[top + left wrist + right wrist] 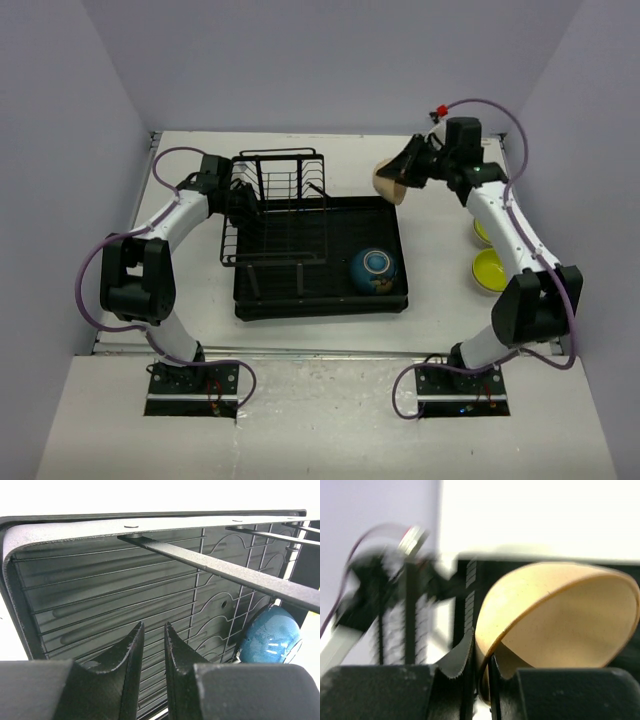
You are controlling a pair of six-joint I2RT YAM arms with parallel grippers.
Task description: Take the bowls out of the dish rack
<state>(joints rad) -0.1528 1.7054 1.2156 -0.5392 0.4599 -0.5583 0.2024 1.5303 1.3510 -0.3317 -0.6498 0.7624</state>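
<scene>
White worktop [440,300] carries the black dish rack [300,302]: the wire slot section is at far left and the wide tray spreads out to the right. No bowls show in the wire slots.

Left arm [150,260] reaches to the rack's left side. Right arm [510,240] stretches toward the tray's far right corner.

Tan bowl [388,180] is up off the worktop at that far right corner, tipped on its side. Right gripper [405,180] is clamped on its rim, which the right wrist view shows: one finger inside and one outside the wall of the tan bowl [560,620], the right gripper [480,650] pinched tight on it. The background there is blurred.

Blue bowl [374,270] sits in the tray's near right corner, tilted, base facing up. It also shows at the right edge of the left wrist view [270,640], behind rack wires [100,590].

Two lime-green bowls lie on the worktop right of the tray, well apart from it: one in plain view [489,268], one partly hidden behind the right arm [481,232].

Left gripper [240,200] is at the wire section; in its wrist view [152,630] the fingers are a narrow gap apart and hold nothing.
</scene>
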